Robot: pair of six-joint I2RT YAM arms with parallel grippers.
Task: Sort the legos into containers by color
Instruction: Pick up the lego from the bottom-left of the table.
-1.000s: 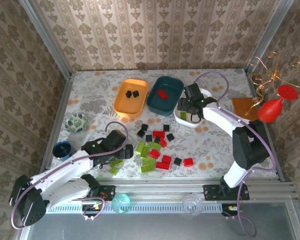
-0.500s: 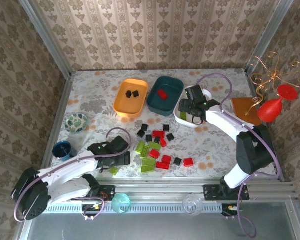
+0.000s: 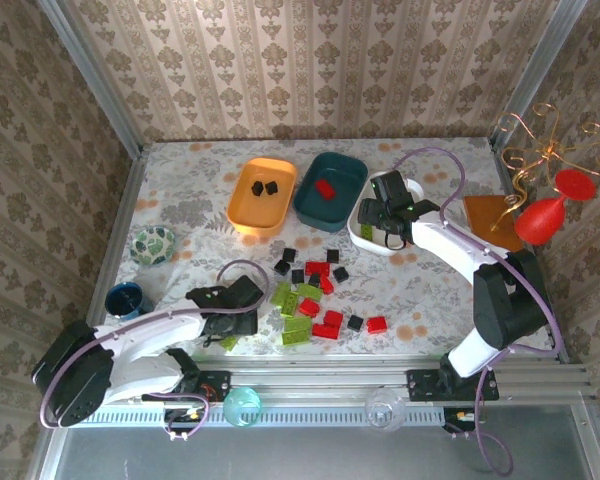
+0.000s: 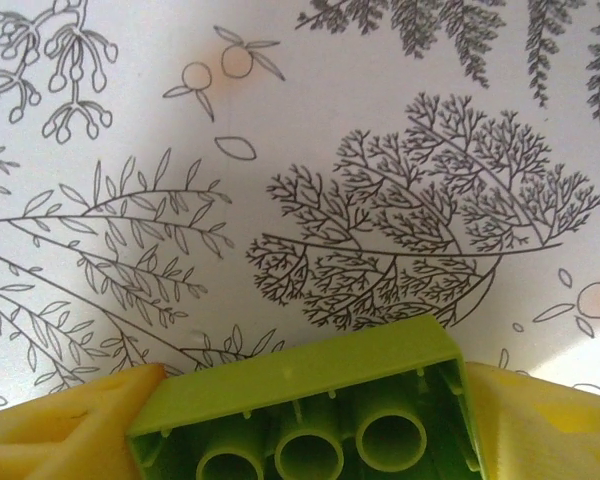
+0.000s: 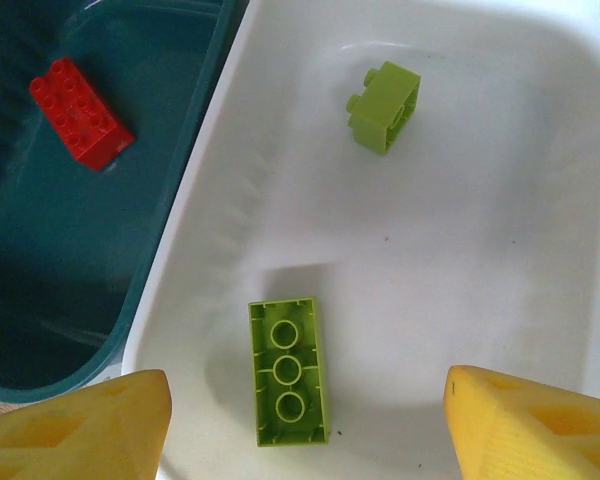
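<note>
In the left wrist view my left gripper (image 4: 315,430) is closing on a lime-green lego (image 4: 300,400), a yellow finger against each end, just above the patterned tablecloth. From above, the left gripper (image 3: 243,320) sits at the left edge of the loose pile of legos (image 3: 310,295). My right gripper (image 5: 308,385) hangs open over the white tub (image 5: 540,200). A long lime lego (image 5: 288,370) and a small one (image 5: 384,105) lie in that tub. The teal tub (image 3: 345,195) holds a red lego (image 5: 82,100). Two black cubes (image 3: 265,187) are in the orange tub (image 3: 250,205).
A patterned glass bowl (image 3: 153,245) and a blue cup (image 3: 126,298) stand at the left edge. A red vase (image 3: 545,215) and a brown sheet (image 3: 490,215) sit at the right. Wallpapered walls close three sides.
My left gripper has slid nearer and down at the pile's left edge and is closing on a lime-green lego. The right gripper has barely moved over the white tub.
</note>
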